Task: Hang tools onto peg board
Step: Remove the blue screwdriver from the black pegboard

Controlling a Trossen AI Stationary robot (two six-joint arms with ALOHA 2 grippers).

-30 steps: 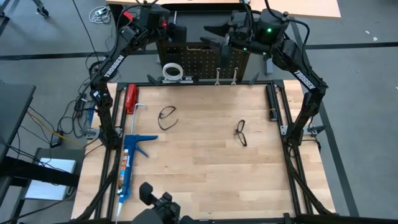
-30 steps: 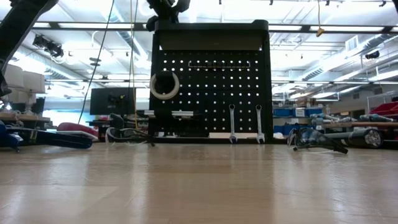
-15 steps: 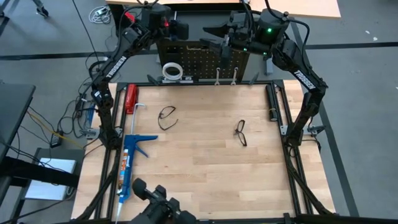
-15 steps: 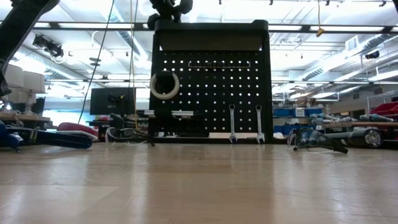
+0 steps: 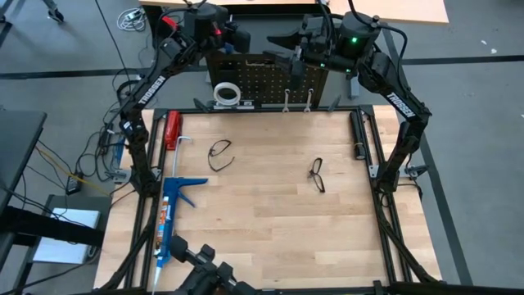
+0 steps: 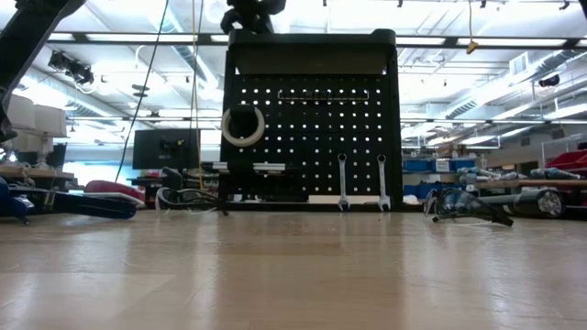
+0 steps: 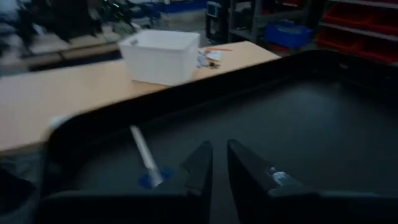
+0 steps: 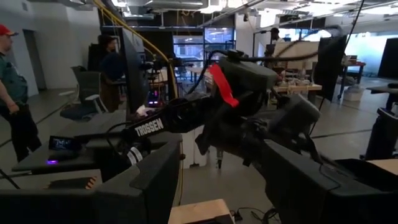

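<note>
Surface: pale wooden tabletop [image 5: 270, 205], workshop room behind it, a person [image 8: 12, 99] standing far off in the right wrist view.
Left jaws: my left gripper [image 7: 219, 171] has its fingers [image 7: 198, 169] a narrow slit apart, nothing between them.
Left position: up above the top edge of the peg board [image 6: 312, 137], over a dark tray-like surface [image 7: 323, 124].
Near left jaws: thin pale stick-like tool [image 7: 144, 155] with blue at its end lies on that dark surface, just beside my fingers; cannot tell which tool.
Right jaws: my right gripper [image 8: 221, 180] stands wide apart, empty, also high at the board's top.
On board: white tape roll [image 6: 242, 126] upper left; two wrenches [image 6: 342, 181] [image 6: 382, 181] hang side by side low down.
On table: two safety glasses [image 5: 219, 153] [image 5: 318, 174], well apart.
Left edge: blue caulking gun [image 5: 170, 209], red-handled tool [image 5: 173, 129].
</note>
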